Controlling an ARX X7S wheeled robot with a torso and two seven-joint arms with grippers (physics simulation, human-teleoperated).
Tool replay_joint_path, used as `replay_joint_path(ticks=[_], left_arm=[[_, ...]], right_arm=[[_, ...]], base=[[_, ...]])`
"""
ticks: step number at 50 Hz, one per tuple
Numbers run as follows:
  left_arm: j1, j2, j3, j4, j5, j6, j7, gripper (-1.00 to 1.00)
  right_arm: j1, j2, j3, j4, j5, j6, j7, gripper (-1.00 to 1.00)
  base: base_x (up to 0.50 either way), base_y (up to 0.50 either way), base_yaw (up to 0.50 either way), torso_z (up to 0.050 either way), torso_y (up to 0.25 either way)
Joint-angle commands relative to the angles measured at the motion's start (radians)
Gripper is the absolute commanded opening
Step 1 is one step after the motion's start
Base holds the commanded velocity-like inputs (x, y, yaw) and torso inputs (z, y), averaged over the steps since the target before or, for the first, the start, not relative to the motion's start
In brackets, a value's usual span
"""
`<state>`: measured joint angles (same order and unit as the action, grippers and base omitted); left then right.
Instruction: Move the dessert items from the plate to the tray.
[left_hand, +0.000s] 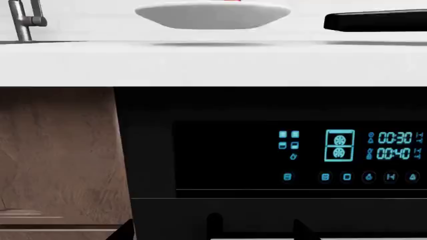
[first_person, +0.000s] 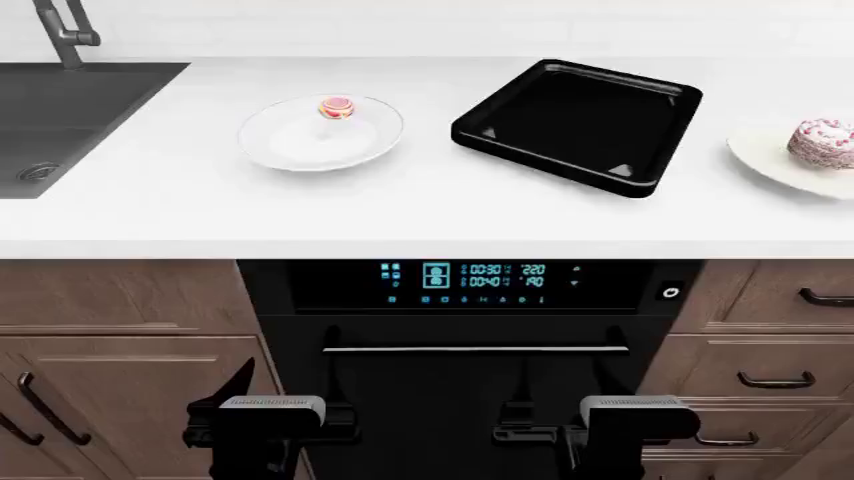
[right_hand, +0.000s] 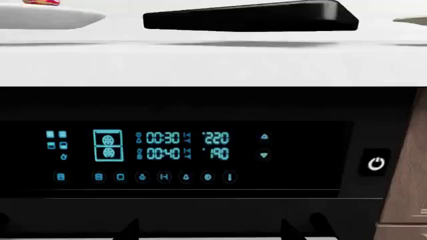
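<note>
A pink-orange swirl lollipop (first_person: 336, 107) lies on a white plate (first_person: 300, 145) at the counter's left-middle. The white-frosted cake (first_person: 821, 140) sits on a second plate (first_person: 767, 160) at the far right. The black tray (first_person: 581, 125) stands between the plates and holds nothing. My left gripper (first_person: 283, 410) and right gripper (first_person: 587, 415) hang low in front of the oven, below the counter, both open and empty. The left wrist view shows the lollipop plate (left_hand: 212, 16) and the tray's end (left_hand: 377, 21). The right wrist view shows the tray (right_hand: 250, 17) side-on.
A dark sink (first_person: 67, 110) with a faucet (first_person: 60, 30) is at the counter's left. The black oven (first_person: 467, 285), with its lit display and bar handle (first_person: 474, 349), faces both grippers. Wooden drawers flank it. The counter's front edge overhangs above the grippers.
</note>
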<state>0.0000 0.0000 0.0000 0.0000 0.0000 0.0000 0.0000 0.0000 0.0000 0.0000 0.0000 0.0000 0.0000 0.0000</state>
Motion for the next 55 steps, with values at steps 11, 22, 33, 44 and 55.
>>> replay_joint_path(ticks=[11, 22, 33, 44, 55], left_arm=[[0.007, -0.043, 0.052, 0.122, -0.055, -0.057, -0.052, 1.00], [-0.063, -0.107, 0.029, 0.584, -0.144, -0.397, -0.059, 1.00], [-0.210, -0.216, 0.066, 0.740, -0.152, -0.650, -0.025, 1.00], [-0.380, -0.266, -0.037, 0.863, -0.265, -0.938, 0.001, 1.00], [-0.646, -0.283, -0.154, 0.895, -0.378, -1.319, 0.008, 1.00]], right_arm=[[-0.030, 0.060, -0.043, -0.196, 0.063, 0.053, 0.032, 1.00], [0.026, 0.127, -0.008, -0.649, 0.107, 0.354, 0.059, 1.00], [0.137, 0.201, 0.030, -0.836, 0.173, 0.626, 0.031, 1.00], [0.506, 0.258, 0.268, -1.018, 0.519, 1.250, 0.008, 1.00], [0.779, 0.289, 0.374, -0.959, 0.647, 1.561, 0.030, 1.00]], base=[[0.00, 0.00, 0.00, 0.000, 0.000], [0.00, 0.00, 0.00, 0.000, 0.000], [0.44, -0.18, 0.00, 0.000, 0.000], [0.29, -0.40, 0.00, 0.000, 0.000], [0.10, -0.50, 0.00, 0.000, 0.000]])
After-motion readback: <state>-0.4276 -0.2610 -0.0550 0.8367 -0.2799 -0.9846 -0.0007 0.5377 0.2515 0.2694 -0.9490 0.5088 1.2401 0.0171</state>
